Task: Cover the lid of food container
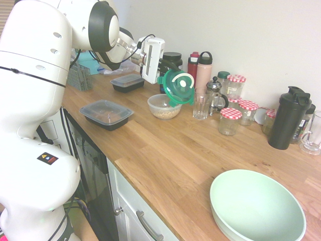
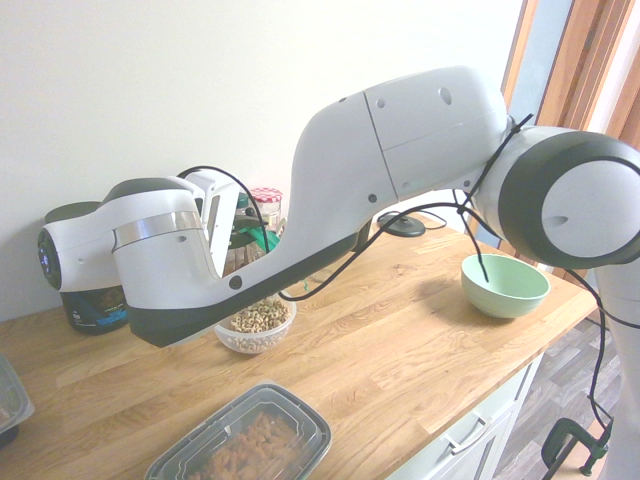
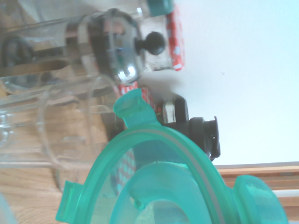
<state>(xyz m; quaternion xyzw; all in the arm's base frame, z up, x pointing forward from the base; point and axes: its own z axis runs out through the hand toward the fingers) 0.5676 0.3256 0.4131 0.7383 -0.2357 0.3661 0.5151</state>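
Clearly nearest in the first exterior view is the pale green bowl (image 1: 258, 206), its near side cut off by the picture's edge. Further in, at the counter's front edge, sits a black tray with a clear lid (image 1: 106, 114); in the second exterior view it is cropped at the bottom, with brownish food blurred under its cover.

Beyond it stands the food container (image 1: 164, 106), upright on the wooden counter, open, with beige food inside. The claw (image 1: 162, 71) is up above it, pressed together on the edge of the green lid (image 1: 179, 87). The lid hangs tilted steeply, its face turned toward the camera, off to one side of the container's middle. Its lowest tab overlaps the container's rim in the first exterior view; whether they touch, I cannot tell. The fingertips are dark and partly hidden behind the lid's edge, so the exact grip point is hard to make out. The second exterior view has the arm blocking the claw and nearly all the lid, leaving a green scrap. In the wrist view the lid is cut off by the frame.

Past the lid are a drinking glass (image 1: 201, 105) and a French press (image 1: 214, 90), both blurred in the wrist view, then jars with red checked lids (image 1: 236, 86) near the wall.
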